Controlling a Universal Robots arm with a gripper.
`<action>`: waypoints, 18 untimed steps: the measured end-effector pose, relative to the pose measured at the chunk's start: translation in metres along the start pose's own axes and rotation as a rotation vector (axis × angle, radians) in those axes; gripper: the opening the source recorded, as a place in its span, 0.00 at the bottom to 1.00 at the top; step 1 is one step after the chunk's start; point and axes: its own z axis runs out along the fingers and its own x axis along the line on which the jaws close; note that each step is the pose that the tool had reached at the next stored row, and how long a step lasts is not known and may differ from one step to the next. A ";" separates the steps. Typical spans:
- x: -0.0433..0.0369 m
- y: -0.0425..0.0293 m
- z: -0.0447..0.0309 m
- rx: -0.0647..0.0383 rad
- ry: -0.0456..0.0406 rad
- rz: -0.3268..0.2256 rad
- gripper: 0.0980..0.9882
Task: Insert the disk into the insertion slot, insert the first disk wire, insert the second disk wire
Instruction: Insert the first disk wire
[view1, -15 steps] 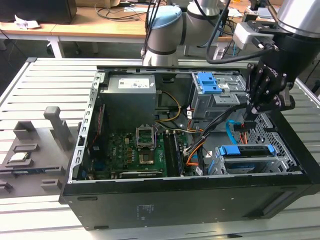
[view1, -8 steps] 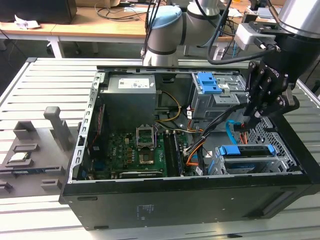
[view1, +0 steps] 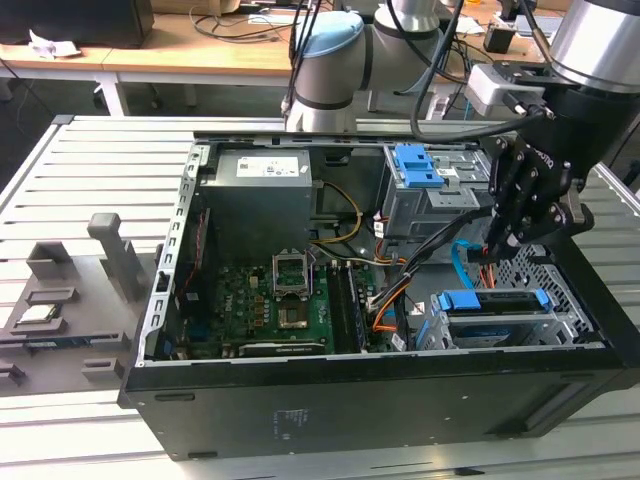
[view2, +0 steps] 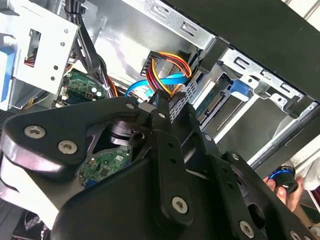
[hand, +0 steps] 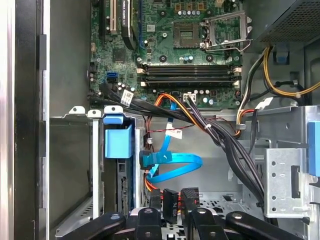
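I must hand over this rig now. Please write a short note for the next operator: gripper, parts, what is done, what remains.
The gripper is open by the first disk wire, near its black plug, close behind the disk.
The disk sits in the insertion slot; that step is done.
The second disk wire hangs in a loose loop beside the disk, with its plug end free.
Left: both wires. The disk's connector looks bare in the second wrist view.

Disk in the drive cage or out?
In: the disk lies inside the insertion slot, its blue carrier between the cage walls in the exterior view.
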 end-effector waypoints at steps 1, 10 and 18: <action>0.0000 0.0000 0.0000 0.000 0.0011 0.000 0.23; 0.0113 -0.0003 0.0006 0.000 0.0115 0.000 0.07; 0.0363 -0.0064 0.0085 -0.001 0.0147 0.001 0.07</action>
